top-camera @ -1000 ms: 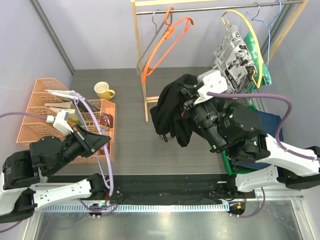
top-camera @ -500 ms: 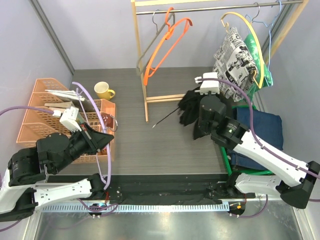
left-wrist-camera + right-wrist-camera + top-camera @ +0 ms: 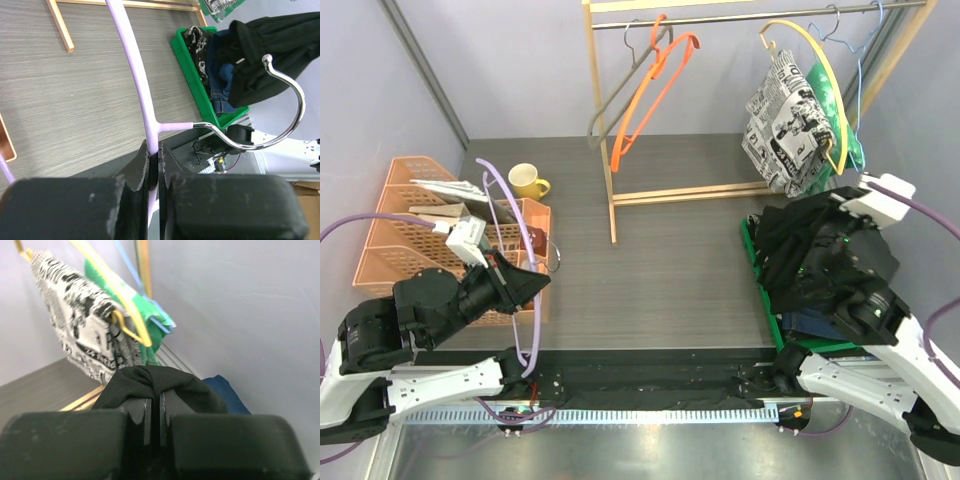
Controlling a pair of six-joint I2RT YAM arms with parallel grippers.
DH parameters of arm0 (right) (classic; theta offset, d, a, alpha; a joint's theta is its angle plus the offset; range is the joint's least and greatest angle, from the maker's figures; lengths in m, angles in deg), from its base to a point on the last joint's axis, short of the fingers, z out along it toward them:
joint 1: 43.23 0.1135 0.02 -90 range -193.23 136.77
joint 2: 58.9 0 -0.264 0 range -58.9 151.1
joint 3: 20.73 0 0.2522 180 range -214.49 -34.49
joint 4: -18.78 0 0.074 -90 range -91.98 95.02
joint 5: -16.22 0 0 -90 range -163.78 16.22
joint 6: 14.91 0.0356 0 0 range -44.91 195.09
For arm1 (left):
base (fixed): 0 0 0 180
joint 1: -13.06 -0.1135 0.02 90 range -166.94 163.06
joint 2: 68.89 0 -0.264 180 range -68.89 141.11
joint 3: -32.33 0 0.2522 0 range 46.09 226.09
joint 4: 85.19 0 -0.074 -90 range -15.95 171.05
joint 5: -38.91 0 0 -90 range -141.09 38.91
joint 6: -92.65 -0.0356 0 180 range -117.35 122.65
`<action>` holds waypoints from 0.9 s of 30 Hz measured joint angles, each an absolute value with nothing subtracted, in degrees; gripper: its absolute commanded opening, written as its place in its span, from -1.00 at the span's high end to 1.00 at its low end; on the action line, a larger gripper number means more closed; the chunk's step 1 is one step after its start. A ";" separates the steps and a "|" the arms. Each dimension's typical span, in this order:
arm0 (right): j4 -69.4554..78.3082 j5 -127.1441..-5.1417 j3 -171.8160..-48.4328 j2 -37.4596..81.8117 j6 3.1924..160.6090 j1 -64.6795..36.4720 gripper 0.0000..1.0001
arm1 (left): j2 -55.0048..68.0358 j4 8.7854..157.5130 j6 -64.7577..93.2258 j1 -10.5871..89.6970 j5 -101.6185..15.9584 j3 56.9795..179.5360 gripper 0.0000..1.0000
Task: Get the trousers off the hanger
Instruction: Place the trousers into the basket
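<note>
**Right side.** We find the right end effector point(image 3: 152, 407) clamped shut on a fold of the plain black trousers point(image 3: 808, 240). It holds them at the right of the frame over the green bin point(image 3: 229, 118). We judge this is for release onto the navy denim point(image 3: 220, 87) and marbled pair point(image 3: 197, 40) lying there.

**Left side.** The left end effector point(image 3: 152, 162) pinches the lilac hanger point(image 3: 131, 65) at its neck. The hanger is bare of cloth and sits at lower left, which we judge keeps it from snagging the garment.

**Outstanding.** The newspaper-print trousers point(image 3: 780, 115) and green-mottled pair point(image 3: 850, 152) hang on the rack point(image 3: 690, 192) at upper right, not yet removed.
</note>
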State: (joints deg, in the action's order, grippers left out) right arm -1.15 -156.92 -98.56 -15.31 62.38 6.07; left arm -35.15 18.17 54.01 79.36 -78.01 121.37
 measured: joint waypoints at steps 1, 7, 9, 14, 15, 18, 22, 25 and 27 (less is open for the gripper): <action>-1.17 -157.44 -98.56 -16.60 62.03 6.07 0.98 | -35.15 18.24 53.57 79.38 -77.83 121.37 1.00; -1.50 -159.02 -98.21 -18.00 58.42 6.02 0.98 | -35.05 18.72 51.65 79.36 -76.81 121.22 0.99; -1.79 -159.04 -97.56 -17.78 57.66 6.02 0.98 | -34.91 18.90 51.30 79.36 -76.59 121.13 1.00; -2.38 -159.17 -95.74 -18.20 57.37 6.02 0.98 | -34.21 19.20 50.49 79.38 -76.08 121.13 0.99; -2.35 -159.17 -95.09 -18.50 57.50 6.02 0.98 | -34.13 19.20 50.38 79.38 -75.95 121.13 0.99; -2.35 -159.17 -93.10 -19.31 58.70 5.70 0.98 | -34.11 19.20 50.25 79.36 -75.87 121.13 0.99; -2.40 -159.17 -90.45 -19.09 62.18 3.93 0.98 | -34.08 19.27 50.25 79.36 -75.52 120.94 1.00; -2.20 -159.15 -90.08 -15.16 64.52 0.04 0.98 | -34.00 19.38 50.29 79.38 -75.19 120.46 1.00; -2.33 -159.02 -90.04 -11.11 65.72 -4.14 0.98 | -33.84 19.51 50.38 79.38 -74.88 120.30 1.00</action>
